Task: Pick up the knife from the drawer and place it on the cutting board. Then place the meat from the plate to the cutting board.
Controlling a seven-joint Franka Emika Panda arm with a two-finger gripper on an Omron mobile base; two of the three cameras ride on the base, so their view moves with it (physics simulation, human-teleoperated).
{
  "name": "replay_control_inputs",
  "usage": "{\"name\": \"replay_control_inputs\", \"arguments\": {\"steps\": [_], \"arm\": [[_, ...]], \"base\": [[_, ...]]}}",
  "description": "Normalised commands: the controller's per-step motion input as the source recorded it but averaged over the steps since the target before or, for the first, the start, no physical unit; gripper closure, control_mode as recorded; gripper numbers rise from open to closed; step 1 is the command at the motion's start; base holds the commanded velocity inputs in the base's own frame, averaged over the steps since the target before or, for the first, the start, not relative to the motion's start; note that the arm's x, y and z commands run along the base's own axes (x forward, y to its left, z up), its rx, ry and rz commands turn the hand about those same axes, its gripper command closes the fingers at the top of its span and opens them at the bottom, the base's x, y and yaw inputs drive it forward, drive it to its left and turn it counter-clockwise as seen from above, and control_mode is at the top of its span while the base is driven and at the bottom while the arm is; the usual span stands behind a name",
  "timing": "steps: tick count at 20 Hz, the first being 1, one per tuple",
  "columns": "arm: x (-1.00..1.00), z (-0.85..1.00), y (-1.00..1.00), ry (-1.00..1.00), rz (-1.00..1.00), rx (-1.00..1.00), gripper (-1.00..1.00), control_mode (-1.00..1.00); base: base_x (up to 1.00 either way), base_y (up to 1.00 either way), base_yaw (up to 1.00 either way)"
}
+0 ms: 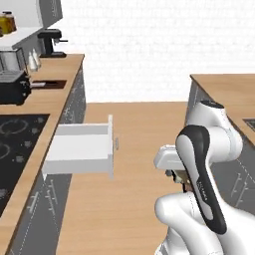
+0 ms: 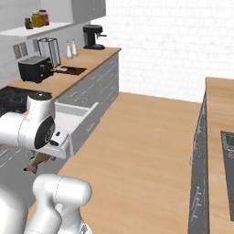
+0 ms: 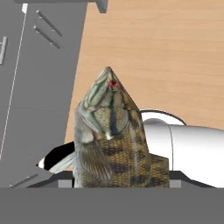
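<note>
The meat [image 3: 113, 131] is a mottled brown-green fish with a red eye. It stands upright between the jaws in the hand view, head pointing away. My gripper [image 1: 180, 180] hangs low over the wooden floor, beside the arm, shut on the meat [image 2: 39, 160]. The drawer [image 1: 82, 147] stands pulled out from the left counter, its white inside bare. The dark cutting board [image 1: 50, 84] lies by the toaster, and a thin grey thing on its near end looks like the knife [image 1: 37, 85]. The plate is out of view.
A black toaster [image 1: 12, 87], a coffee machine [image 1: 50, 42] and a black hob [image 1: 15, 144] sit on the left counter. Grey cabinet fronts [image 3: 35, 87] stand close on the left. A second counter [image 2: 219, 114] runs along the right, with open floor [image 2: 146, 137] between.
</note>
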Motion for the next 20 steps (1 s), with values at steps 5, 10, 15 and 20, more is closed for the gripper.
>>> {"name": "replay_control_inputs", "arguments": {"steps": [5,10,15,20], "arm": [[0.0,0.0,0.0,0.0,0.0,0.0,1.0,1.0],[0.0,0.0,0.0,0.0,0.0,0.0,1.0,1.0],[0.0,0.0,0.0,0.0,0.0,0.0,1.0,1.0],[0.0,0.0,0.0,0.0,0.0,0.0,1.0,1.0]], "base": [[0.01,-0.08,-0.47],[0.26,0.0,-0.21],[0.96,-0.13,0.07],[1.0,-0.25,0.04]]}}
